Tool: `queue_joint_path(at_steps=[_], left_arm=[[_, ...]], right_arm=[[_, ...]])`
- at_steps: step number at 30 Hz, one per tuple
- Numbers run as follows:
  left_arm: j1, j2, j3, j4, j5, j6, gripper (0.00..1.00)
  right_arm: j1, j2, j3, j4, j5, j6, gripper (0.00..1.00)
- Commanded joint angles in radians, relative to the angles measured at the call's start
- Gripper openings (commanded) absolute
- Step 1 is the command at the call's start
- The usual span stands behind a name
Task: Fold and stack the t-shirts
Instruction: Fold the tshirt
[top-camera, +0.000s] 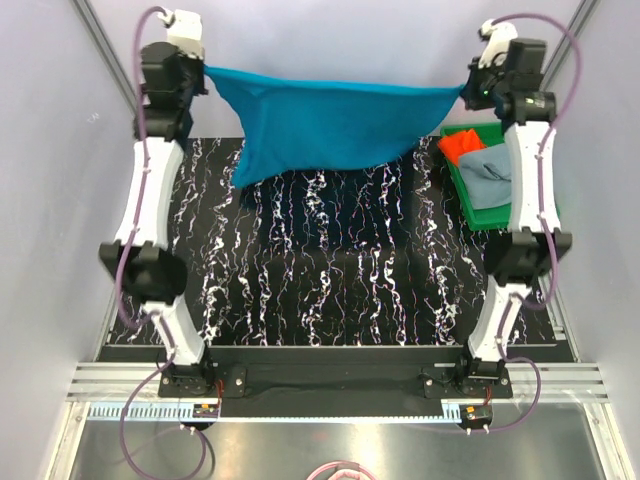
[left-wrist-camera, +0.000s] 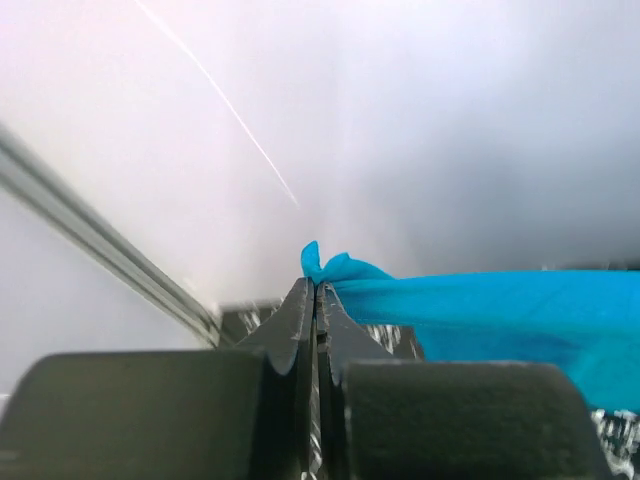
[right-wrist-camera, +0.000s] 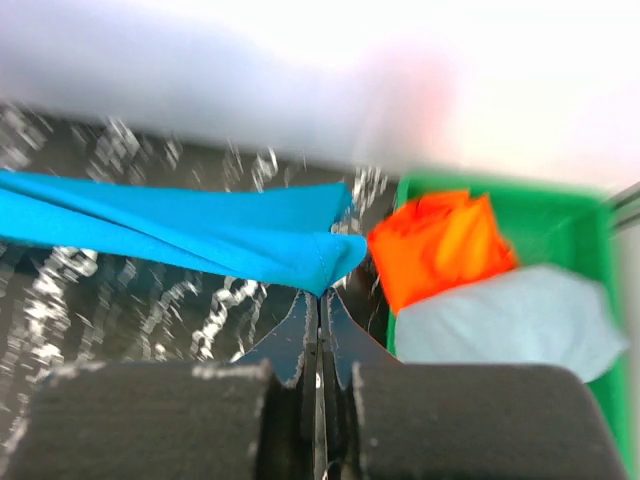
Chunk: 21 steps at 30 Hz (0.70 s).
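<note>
A teal-blue t-shirt hangs stretched in the air across the far side of the table, held at both top corners. My left gripper is shut on its left corner. At the other end my right gripper is shut on its right corner. The cloth sags lowest at the left, clear of the black marbled table. An orange-red t-shirt and a grey-blue t-shirt lie crumpled in the green tray; both show in the right wrist view, orange-red t-shirt, grey-blue t-shirt.
The green tray sits at the table's far right, right beside my right arm. Grey walls and metal frame posts close in the back and sides. A rail runs along the near edge by the arm bases.
</note>
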Motion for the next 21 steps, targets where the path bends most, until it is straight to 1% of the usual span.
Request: queue_joint_path(at_steps=[1,4,5,6,7,8,10,11,12,14,16,17,18,20,21], left_arm=[[0.028,-0.222,-0.038,0.209,-0.078,0.051,0.00],[0.027,-0.272,-0.027,0.022,-0.009,0.053,0.00],[0.027,-0.283,-0.024,-0.039,0.024,0.052,0.00],[0.027,-0.296,-0.036,-0.153,0.046,0.059,0.00],[0.027,-0.318,-0.045,-0.212,0.047,0.068,0.00],[0.027,-0.329,-0.070,-0.324,0.098,0.081,0.00],[0.027,-0.354,-0.094,-0.436,0.130,0.097,0.00],[0.028,-0.357,-0.110,-0.496,0.171,0.101,0.00],[0.028,-0.360,-0.121,-0.609,0.201,0.107,0.00],[0.028,-0.368,-0.154,-0.749,0.277,0.095,0.00],[0.028,-0.403,-0.197,-0.793,0.311,0.070,0.00],[0.028,-0.424,-0.261,-0.779,0.314,0.055,0.00],[0.030,-0.481,-0.300,-0.761,0.314,0.023,0.00],[0.030,-0.536,-0.389,-0.712,0.317,0.006,0.00],[0.030,-0.567,-0.406,-0.710,0.322,-0.001,0.00]], right_arm=[[-0.020,-0.196,-0.013,0.079,0.012,0.024,0.00],[-0.020,-0.274,-0.060,0.002,-0.017,0.013,0.00],[-0.020,-0.315,-0.111,-0.043,-0.030,0.010,0.00],[-0.020,-0.340,-0.152,-0.062,-0.036,-0.011,0.00],[-0.020,-0.369,-0.203,-0.073,-0.042,-0.025,0.00],[-0.018,-0.436,-0.340,-0.062,-0.047,-0.034,0.00],[-0.020,-0.501,-0.483,-0.041,-0.048,-0.069,0.00],[-0.018,-0.544,-0.593,-0.044,-0.057,-0.079,0.00],[-0.020,-0.555,-0.632,-0.056,-0.063,-0.097,0.00],[-0.020,-0.575,-0.720,-0.102,-0.068,-0.096,0.00],[-0.018,-0.590,-0.751,-0.136,-0.085,-0.085,0.00],[-0.020,-0.620,-0.780,-0.147,-0.097,-0.077,0.00],[-0.020,-0.636,-0.794,-0.147,-0.102,-0.063,0.00],[-0.020,-0.679,-0.824,-0.148,-0.105,-0.053,0.00],[-0.018,-0.688,-0.832,-0.153,-0.103,-0.053,0.00]])
